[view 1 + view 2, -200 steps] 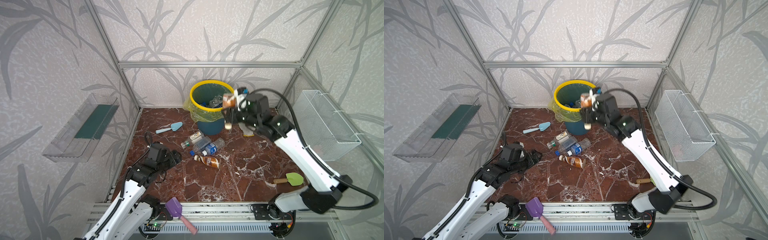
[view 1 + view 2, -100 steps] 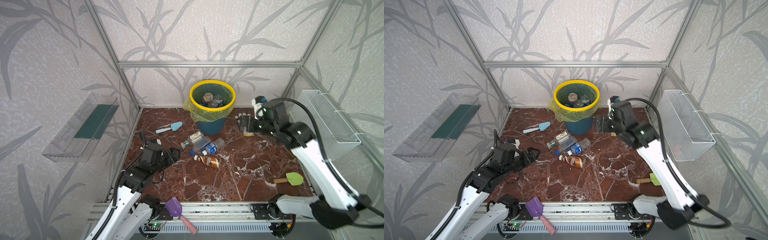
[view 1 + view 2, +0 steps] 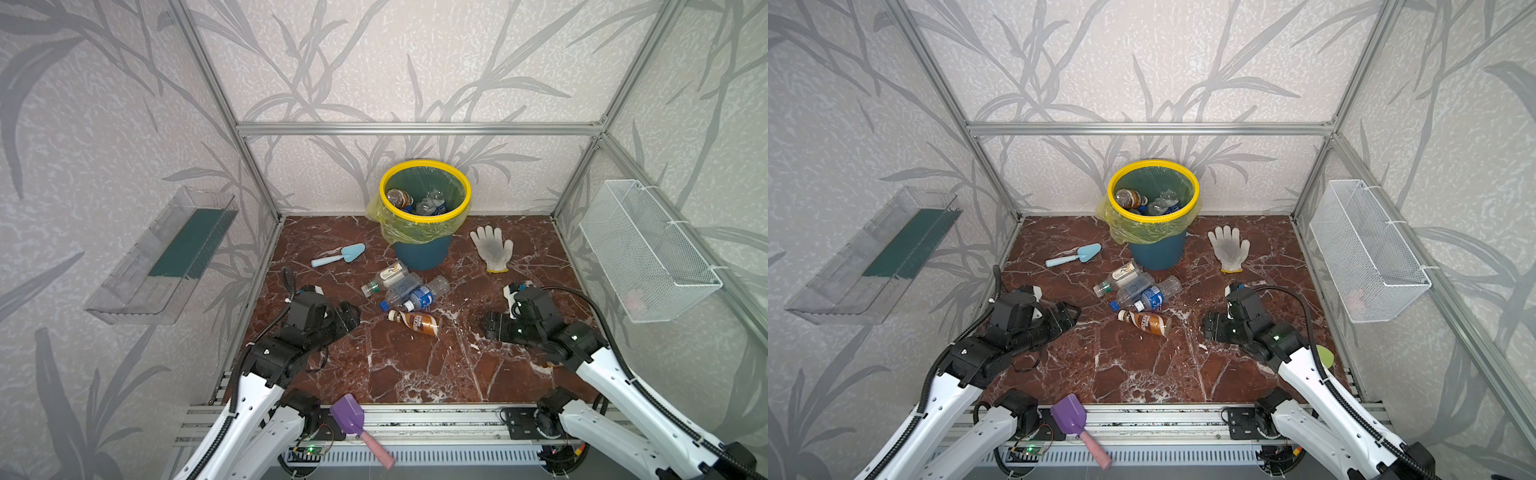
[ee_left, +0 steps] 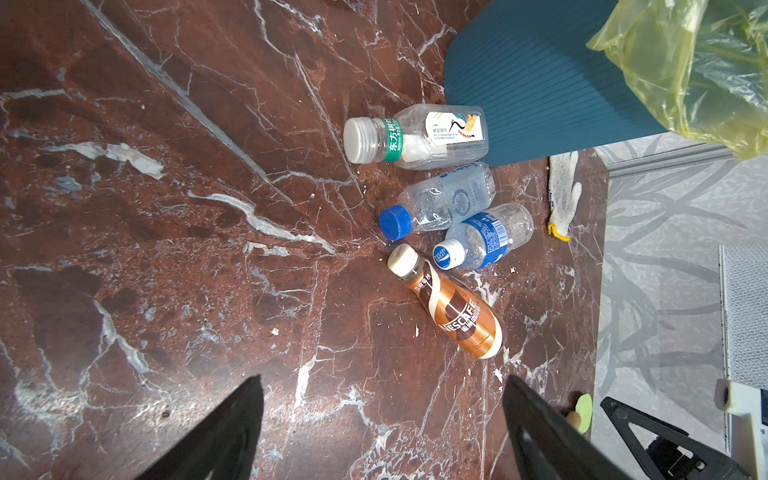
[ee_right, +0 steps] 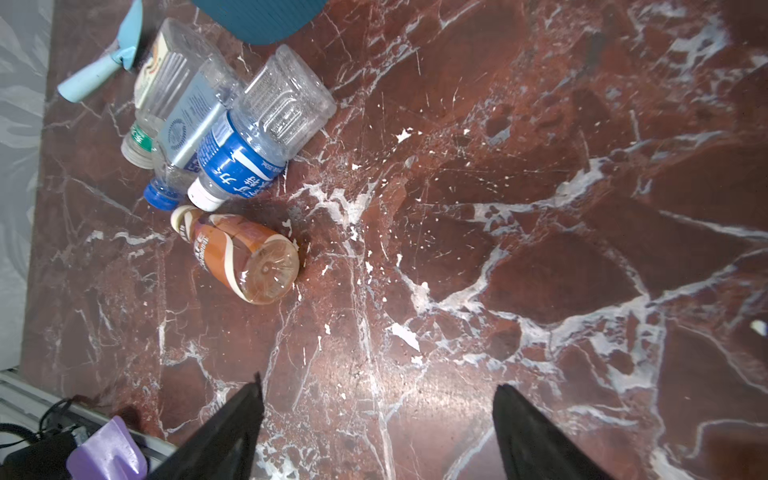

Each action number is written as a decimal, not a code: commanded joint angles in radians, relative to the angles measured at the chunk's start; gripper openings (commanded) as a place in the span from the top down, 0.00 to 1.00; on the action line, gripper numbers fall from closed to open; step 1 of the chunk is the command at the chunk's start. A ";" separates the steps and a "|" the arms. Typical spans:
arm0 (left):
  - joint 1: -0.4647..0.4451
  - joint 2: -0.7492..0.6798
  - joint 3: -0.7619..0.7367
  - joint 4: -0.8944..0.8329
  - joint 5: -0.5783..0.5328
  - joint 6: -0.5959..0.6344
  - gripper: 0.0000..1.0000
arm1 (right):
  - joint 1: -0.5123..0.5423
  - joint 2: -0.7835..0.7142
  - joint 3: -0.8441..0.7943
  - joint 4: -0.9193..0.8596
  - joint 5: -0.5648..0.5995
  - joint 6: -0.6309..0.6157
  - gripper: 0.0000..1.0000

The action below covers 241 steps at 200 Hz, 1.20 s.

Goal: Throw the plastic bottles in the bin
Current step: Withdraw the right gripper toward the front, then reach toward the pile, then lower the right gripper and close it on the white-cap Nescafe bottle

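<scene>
The bin [image 3: 420,254], teal with a yellow rim and liner bag, stands at the back middle in both top views, its rim [image 3: 1152,163] open upward. Inside lie a brown bottle [image 3: 398,197] and clear ones [image 3: 432,203]. Several plastic bottles lie clustered on the floor before it: a white-capped clear one [image 4: 419,137], a blue-capped one [image 4: 440,203], a blue-labelled one [image 5: 249,153] and a brown-swirled one [image 3: 415,322]. My left gripper [image 3: 351,318] is low and left of the cluster, open and empty [image 4: 382,415]. My right gripper [image 3: 490,326] is low and right of it, open and empty [image 5: 376,415].
A white glove [image 3: 492,247] lies right of the bin and a light-blue trowel [image 3: 340,255] left of it. A purple scoop [image 3: 351,417] rests on the front rail. A green spatula [image 3: 1323,355] shows behind my right arm. A wire basket [image 3: 648,249] and clear tray [image 3: 166,253] hang on the side walls.
My right gripper held a brown bottle beside the bin's rim, let it go, and swung down to above the floor right of the cluster. That bottle now lies in the bin. The left arm shifted slightly.
</scene>
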 commanded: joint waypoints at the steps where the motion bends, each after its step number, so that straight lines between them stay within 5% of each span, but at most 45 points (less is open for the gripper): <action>1: 0.005 0.007 -0.018 0.011 0.000 -0.012 0.10 | 0.018 -0.012 -0.032 0.121 -0.068 0.080 0.15; 104: 0.005 0.019 -0.075 0.054 0.031 -0.040 0.11 | 0.205 0.214 0.006 0.292 -0.043 0.019 0.20; 241: 0.005 -0.027 -0.128 0.055 0.050 -0.066 0.11 | 0.347 0.706 0.419 0.215 0.033 -0.374 0.21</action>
